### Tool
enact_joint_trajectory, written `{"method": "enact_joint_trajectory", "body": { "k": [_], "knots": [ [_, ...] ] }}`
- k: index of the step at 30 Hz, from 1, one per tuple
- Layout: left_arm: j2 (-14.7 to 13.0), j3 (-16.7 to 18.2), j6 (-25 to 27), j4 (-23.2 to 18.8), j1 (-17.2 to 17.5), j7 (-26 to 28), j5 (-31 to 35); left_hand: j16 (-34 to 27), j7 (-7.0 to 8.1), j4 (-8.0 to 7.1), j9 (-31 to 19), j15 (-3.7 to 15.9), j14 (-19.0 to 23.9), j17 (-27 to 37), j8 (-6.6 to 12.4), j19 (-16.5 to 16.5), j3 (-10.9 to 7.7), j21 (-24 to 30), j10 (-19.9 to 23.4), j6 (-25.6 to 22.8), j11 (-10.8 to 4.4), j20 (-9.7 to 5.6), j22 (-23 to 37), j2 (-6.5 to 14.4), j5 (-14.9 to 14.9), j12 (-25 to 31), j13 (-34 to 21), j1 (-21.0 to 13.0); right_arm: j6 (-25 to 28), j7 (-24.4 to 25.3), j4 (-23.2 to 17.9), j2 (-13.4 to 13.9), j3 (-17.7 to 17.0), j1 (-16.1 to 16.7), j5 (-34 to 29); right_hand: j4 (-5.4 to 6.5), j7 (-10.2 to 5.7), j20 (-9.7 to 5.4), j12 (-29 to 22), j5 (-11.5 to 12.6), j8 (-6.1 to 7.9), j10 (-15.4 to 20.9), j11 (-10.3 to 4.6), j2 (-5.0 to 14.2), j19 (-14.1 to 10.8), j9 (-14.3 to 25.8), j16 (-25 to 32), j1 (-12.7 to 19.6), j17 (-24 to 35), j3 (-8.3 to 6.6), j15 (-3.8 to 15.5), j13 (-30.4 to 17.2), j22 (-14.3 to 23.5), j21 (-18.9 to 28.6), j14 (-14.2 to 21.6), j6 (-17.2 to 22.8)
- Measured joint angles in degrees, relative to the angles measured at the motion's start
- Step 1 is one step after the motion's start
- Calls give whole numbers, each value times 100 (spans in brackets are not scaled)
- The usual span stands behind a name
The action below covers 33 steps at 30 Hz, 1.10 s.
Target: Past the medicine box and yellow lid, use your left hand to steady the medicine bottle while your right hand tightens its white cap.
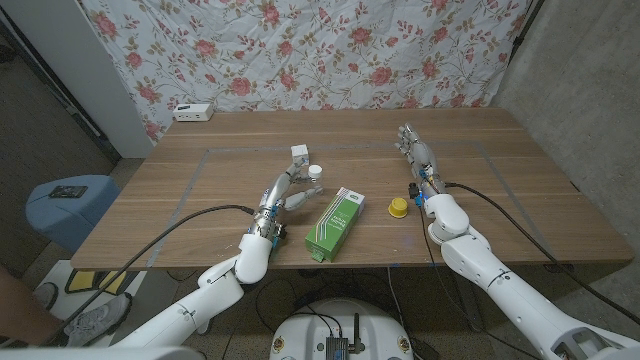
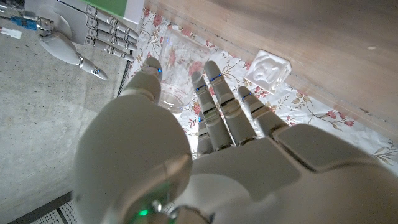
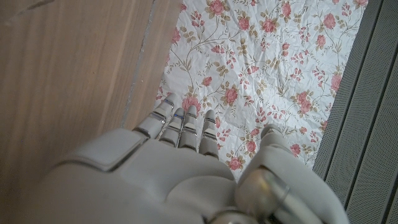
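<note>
White plastic marks the medicine bottle's cap (image 1: 315, 171), which stands on a small clear bottle (image 1: 314, 183) held upright by the left hand above the wooden tabletop (image 1: 200, 200), its long axis vertical, beyond the green-and-white medicine box (image 1: 334, 224) and the yellow lid (image 1: 398, 207).

The left hand (image 1: 284, 192) is by far the nearer. Its fingers reach up around the bottle from the robot's side, and the fingertips lie just beside it. In the left wrist view the thumb (image 2: 151, 68) and fingers (image 2: 208, 93) are spread to either side of the clear bottle (image 2: 176, 62). The hand is closed on the bottle.

The right hand (image 1: 418, 155) stands well apart from the bottle, off to the bottle's right, past the yellow lid, fingers extended and together, pointing away from the robot. It holds nothing. To reach the cap it must, in judgement, travel leftward across the tabletop.

A small white cube-like object (image 1: 299, 152) with an embossed face sits just beyond the left hand's fingertips, near the bottle, and could be knocked as the hand moves.

Materials: the bottle is transparent and smooth, likely light and easily tipped. The box is a flat cardboard carton lying on its broad face. The lid is a small rounded disc.
</note>
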<state>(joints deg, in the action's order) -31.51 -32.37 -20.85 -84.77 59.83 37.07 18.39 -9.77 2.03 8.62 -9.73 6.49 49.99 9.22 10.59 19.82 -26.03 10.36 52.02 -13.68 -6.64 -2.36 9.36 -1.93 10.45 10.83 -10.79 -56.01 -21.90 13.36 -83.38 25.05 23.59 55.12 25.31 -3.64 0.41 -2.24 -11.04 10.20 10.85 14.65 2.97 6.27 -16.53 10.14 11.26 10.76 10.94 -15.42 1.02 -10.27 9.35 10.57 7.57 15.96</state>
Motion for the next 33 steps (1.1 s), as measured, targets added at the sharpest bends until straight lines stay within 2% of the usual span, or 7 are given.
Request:
{"method": "enact_joint_trajectory", "body": {
  "k": [17, 33],
  "knots": [
    [26, -98, 38, 269, -123, 62, -64, 0, 0, 23, 0, -15, -96, 0, 0, -52, 23, 0, -31, -1, -31, 11, 0, -16, -1, 22, -1, -13, 32, 72, -9, -2, -15, 29, 2, 23, 0, 0, 0, 0, 0, 0, 0, 15, 0, 0, 0, -61, 1, -23, 0, 0, 0, 0, 0, 0],
    [48, -188, 126, 421, -232, 123, -90, 0, 32, 23, 0, -66, -169, -1, 0, -72, 71, 0, -31, 30, -32, -11, 0, 0, 18, 16, -2, -29, -76, 43, 192, -74, -20, -26, 22, 24, 21, 0, 0, 0, 0, -1, 0, -6, 0, 0, 0, -82, 1, -23, 0, 1, 0, 0, -1, 21]
  ]
}}
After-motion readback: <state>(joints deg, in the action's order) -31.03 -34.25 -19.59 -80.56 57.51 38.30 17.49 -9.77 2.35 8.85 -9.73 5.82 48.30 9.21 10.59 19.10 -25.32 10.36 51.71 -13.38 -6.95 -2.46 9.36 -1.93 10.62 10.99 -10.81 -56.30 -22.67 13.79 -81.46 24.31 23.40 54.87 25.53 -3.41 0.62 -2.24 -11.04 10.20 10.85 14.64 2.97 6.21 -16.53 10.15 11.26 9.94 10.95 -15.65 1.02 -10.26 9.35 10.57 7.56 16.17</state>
